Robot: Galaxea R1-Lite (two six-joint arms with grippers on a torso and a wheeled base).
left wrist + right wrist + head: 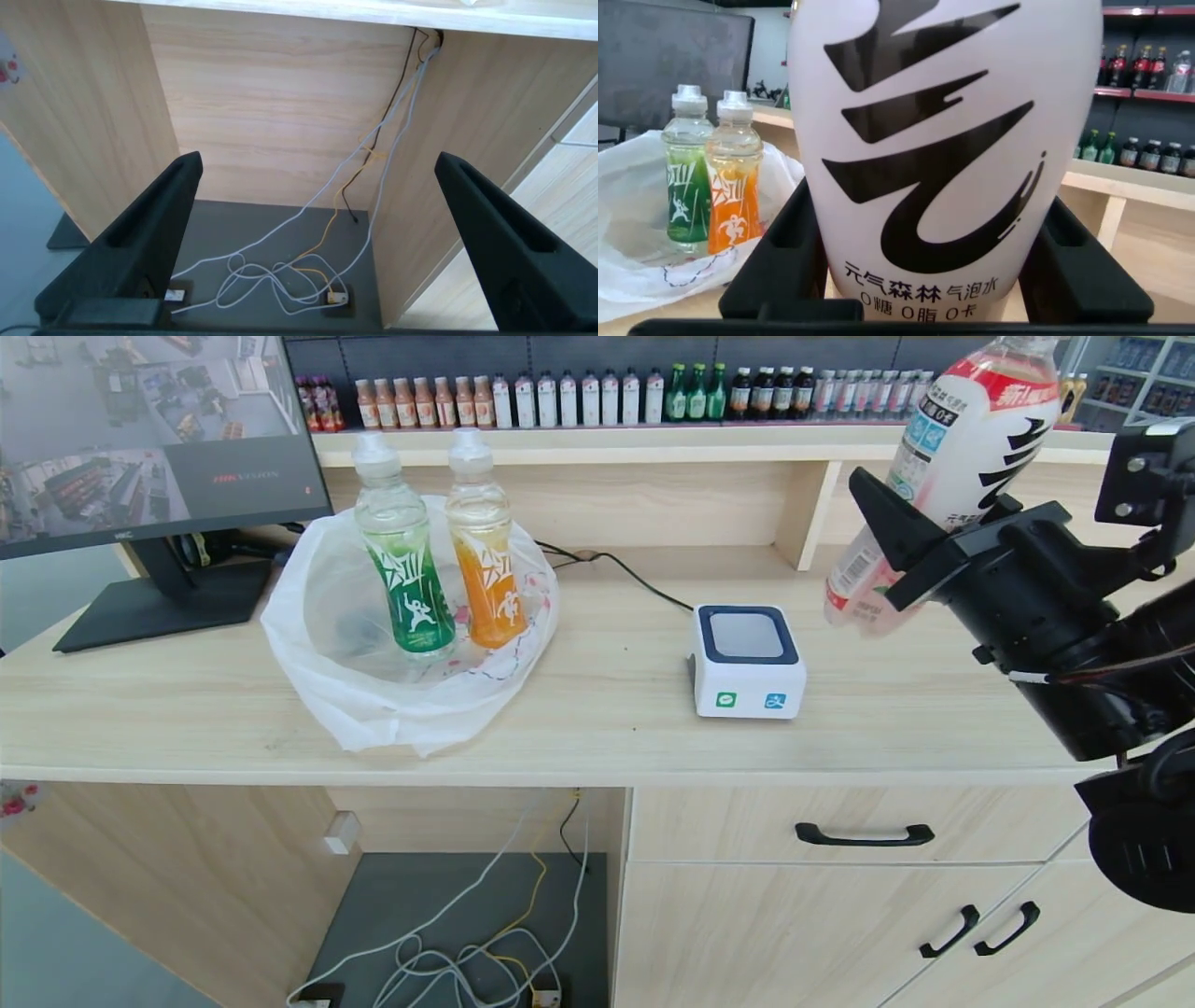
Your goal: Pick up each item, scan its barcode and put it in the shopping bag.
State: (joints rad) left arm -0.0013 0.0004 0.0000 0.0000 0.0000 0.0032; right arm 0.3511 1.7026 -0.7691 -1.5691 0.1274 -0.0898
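The shopping bag [317, 644] sits at the left of the countertop [607, 737], with the green bottle [403, 560] and orange bottle [481, 551] upright inside. Our right gripper [962, 523] clamps a white-labelled bottle [962, 439] above the right edge, its cap cut off. The scanner [747, 658] sits mid-counter. Our left gripper [318, 161] gapes below.

Wooden counter [607, 733]: shopping bag [373, 714], scanner [747, 661], monitor [159, 448]

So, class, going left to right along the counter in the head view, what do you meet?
Monitor → green bottle → orange bottle, both standing in the shopping bag → scanner → white bottle, held up in the right gripper.
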